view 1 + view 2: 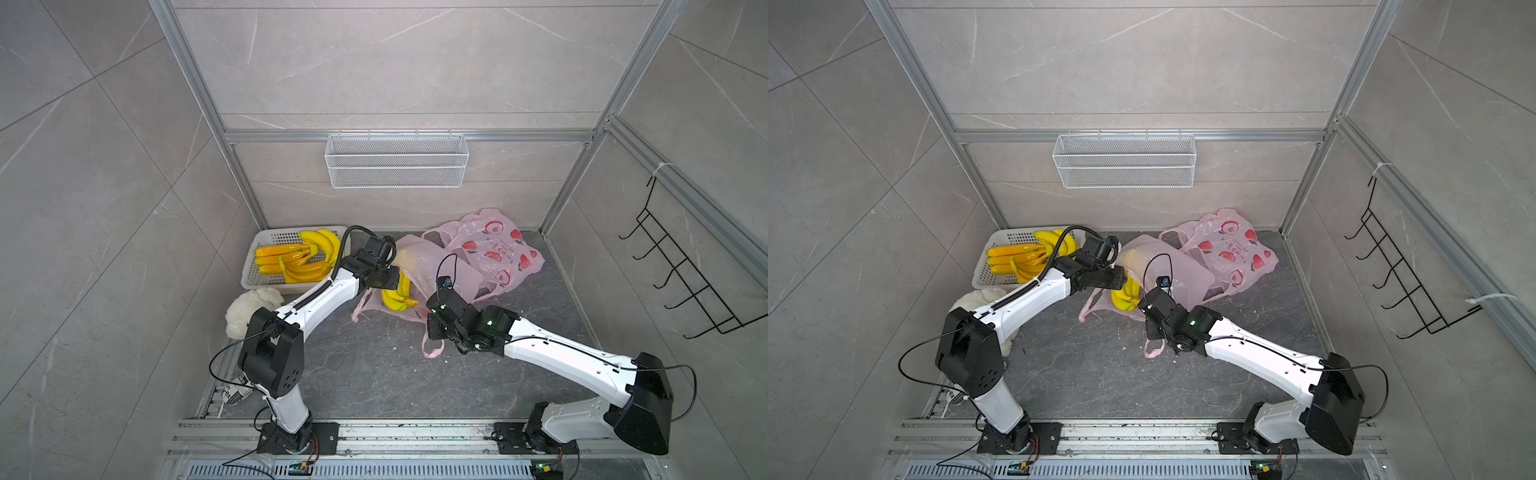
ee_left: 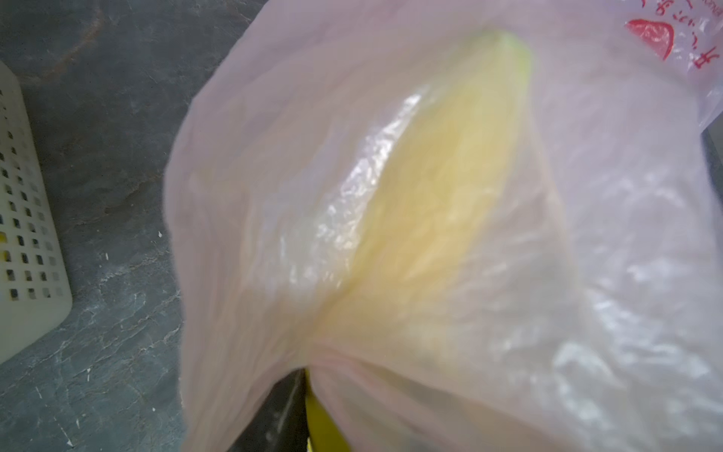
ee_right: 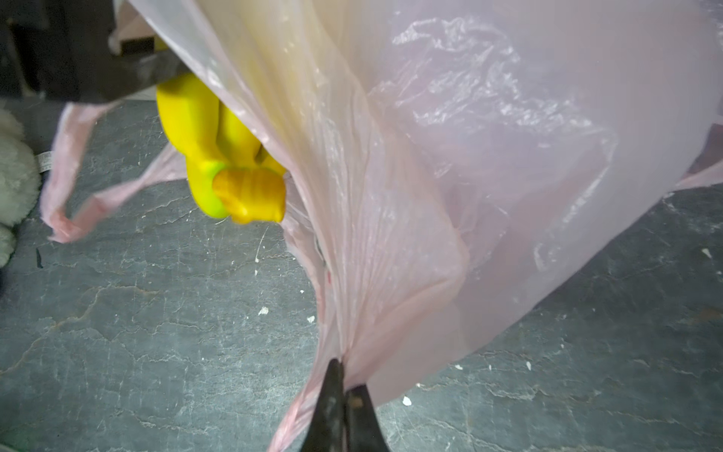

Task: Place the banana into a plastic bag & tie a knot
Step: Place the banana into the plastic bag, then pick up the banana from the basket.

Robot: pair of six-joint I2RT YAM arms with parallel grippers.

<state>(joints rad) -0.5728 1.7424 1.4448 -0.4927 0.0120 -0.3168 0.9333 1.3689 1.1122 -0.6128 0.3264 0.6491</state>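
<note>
banana (image 1: 397, 299): yellow bunch halfway into the bag's mouth, far ends inside and showing through the film, stem end outside.
plastic bag (image 1: 422, 257): pink and see-through, puffed up around the banana in the middle of the table (image 1: 374, 374).
handle loop (image 1: 360, 309): lies slack on the table beside the banana.
left fingers (image 1: 390, 279): partly open, clamped across the banana at the bag's mouth.
right fingers (image 3: 337, 377): pressed together, pinching a gathered edge of the plastic bag.
basket (image 1: 251, 270): white, beside the left arm, holding spare bananas (image 1: 299, 257).
printed bag (image 1: 498, 253): red fruit pattern, behind the plastic bag, touching it.
fluffy lump (image 1: 249, 307): white, just beside the basket.
</note>
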